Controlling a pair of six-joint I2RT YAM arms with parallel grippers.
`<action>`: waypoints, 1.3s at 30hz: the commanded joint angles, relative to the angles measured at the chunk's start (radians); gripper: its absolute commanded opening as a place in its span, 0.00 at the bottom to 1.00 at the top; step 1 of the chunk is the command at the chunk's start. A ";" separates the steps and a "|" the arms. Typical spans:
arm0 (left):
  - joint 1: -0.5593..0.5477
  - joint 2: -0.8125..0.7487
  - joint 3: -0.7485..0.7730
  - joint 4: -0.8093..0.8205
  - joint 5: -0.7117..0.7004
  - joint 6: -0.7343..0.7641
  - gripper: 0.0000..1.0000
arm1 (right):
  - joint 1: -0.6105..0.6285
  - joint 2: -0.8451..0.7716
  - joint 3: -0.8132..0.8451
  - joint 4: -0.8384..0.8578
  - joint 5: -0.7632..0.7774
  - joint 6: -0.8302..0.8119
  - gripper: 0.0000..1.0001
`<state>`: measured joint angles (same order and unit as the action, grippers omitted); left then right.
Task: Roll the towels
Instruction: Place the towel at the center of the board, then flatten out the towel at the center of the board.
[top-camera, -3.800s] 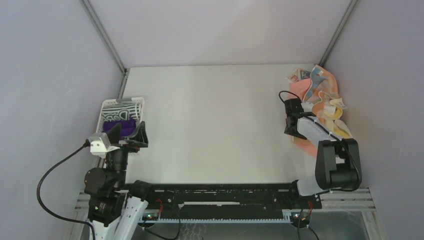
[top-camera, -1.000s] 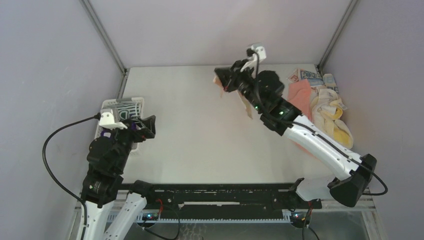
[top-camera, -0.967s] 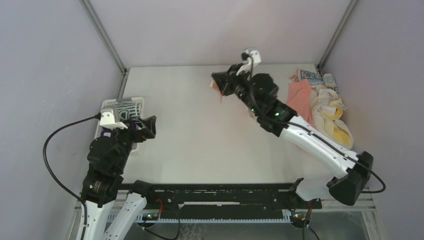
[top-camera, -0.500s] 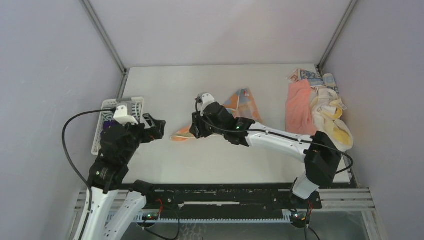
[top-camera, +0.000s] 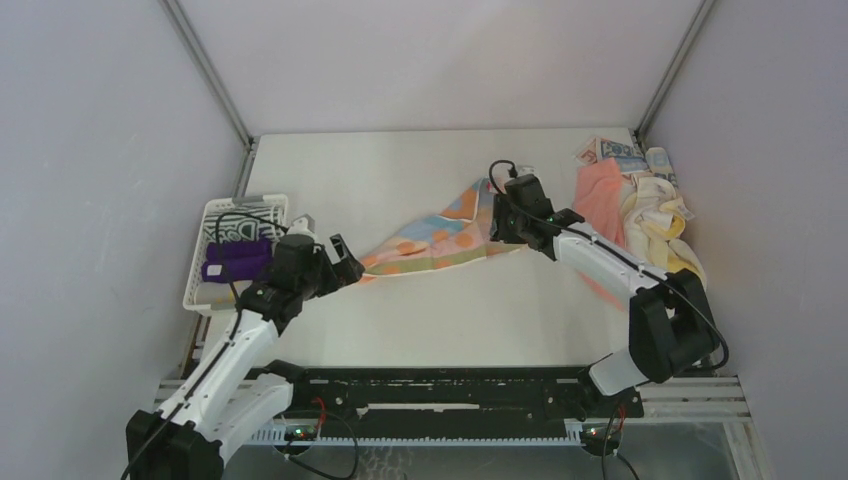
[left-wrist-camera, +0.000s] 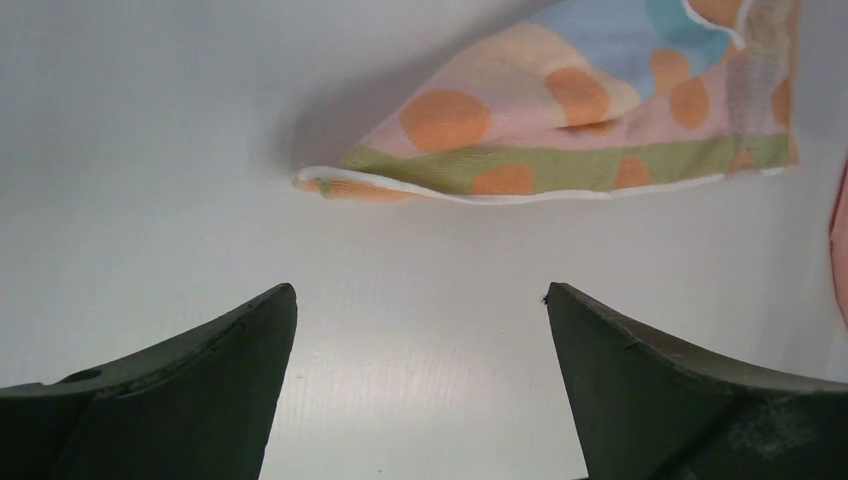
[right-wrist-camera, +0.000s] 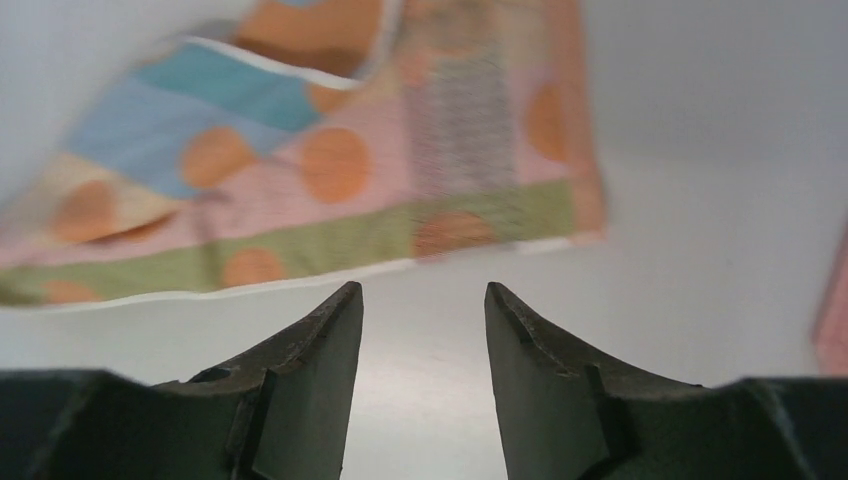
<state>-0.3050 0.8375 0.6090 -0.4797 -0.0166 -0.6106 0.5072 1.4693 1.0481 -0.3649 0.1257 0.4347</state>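
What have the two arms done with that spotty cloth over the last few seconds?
The right gripper lifted the light-blue towel with orange patches off the towel pile at far right, carried it mid-table, laid it down and let go. The open left gripper came from beside the white slotted plastic basket to the towel's left corner. Basket and pile stayed put.

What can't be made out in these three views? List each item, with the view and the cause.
1. Patterned towel, right wrist view: blurred, and cut off by the top and left edges.
2. Same towel, left wrist view: its far end runs past the top edge.
3. Towel pile, top view: overlapping folds hide how many there are.
4. Basket contents, top view: too small to tell how they are rolled.
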 joint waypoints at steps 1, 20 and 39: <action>0.034 0.005 -0.052 0.137 -0.074 -0.136 1.00 | -0.099 0.037 -0.019 -0.029 0.053 0.017 0.49; 0.119 0.097 -0.153 0.255 -0.048 -0.179 1.00 | -0.308 0.281 -0.019 0.056 -0.220 0.057 0.45; 0.136 0.140 -0.199 0.357 -0.028 -0.246 0.97 | -0.370 0.102 -0.023 0.034 -0.284 0.054 0.00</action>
<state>-0.1780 0.9638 0.4240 -0.1875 -0.0490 -0.8288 0.1432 1.7424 1.0168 -0.3153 -0.1665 0.5041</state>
